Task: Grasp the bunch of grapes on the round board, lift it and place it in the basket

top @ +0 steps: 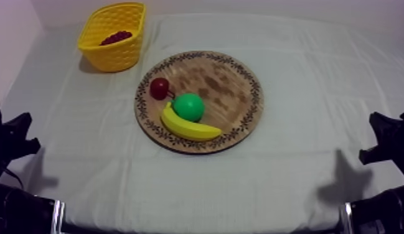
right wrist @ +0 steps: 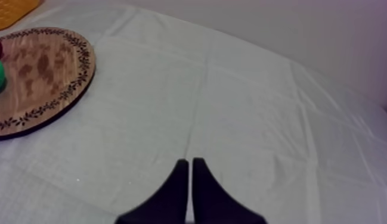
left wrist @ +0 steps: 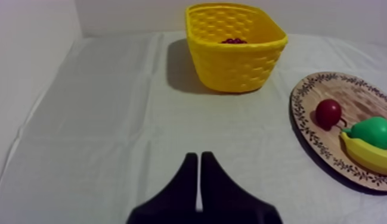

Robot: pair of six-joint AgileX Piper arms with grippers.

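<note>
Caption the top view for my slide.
Dark red bunch of grapes inside the yellow woven basket; yellow banana, green pear and small red fruit on the round wooden board.

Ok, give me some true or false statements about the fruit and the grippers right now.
1. The bunch of grapes lies in the yellow basket. True.
2. The banana lies in the basket too. False: the banana lies on the wooden board.
3. The left gripper holds the pear. False: it is shut on nothing; the pear lies on the board.
4. The small red fruit is on the board. True.
5. The right gripper is shut on nothing. True.
</note>
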